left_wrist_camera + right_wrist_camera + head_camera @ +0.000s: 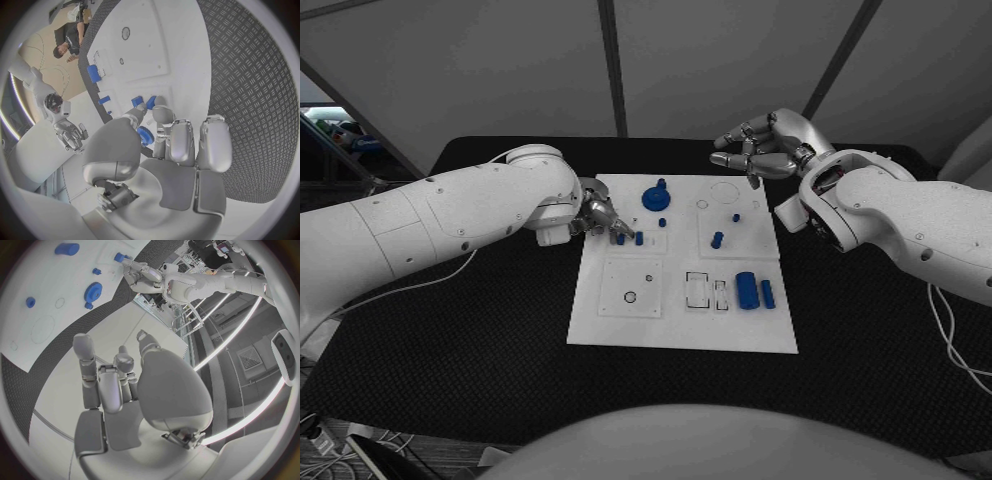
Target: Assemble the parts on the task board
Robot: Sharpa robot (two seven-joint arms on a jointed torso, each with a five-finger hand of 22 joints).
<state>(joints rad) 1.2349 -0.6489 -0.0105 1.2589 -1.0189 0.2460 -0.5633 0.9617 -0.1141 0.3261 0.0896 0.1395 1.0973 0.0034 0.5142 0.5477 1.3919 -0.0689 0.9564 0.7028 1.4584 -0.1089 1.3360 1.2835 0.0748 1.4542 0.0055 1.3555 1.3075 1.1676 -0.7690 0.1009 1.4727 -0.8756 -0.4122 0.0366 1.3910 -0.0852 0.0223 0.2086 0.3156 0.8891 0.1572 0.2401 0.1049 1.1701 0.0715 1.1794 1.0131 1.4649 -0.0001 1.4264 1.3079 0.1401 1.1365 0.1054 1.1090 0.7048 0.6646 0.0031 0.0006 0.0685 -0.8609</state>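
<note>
The parts [747, 290] look small, light, hard and slick, best pinched by their sides; left hand [600, 217] fingers one, right hand [756, 150] hovers empty, fingers loosely apart.

The head view looks steeply down on the desk [473, 330] from the robot's side. Each wrist view sits close behind its own hand, facing outward along the fingers. All three share the task board [678, 320].
</note>
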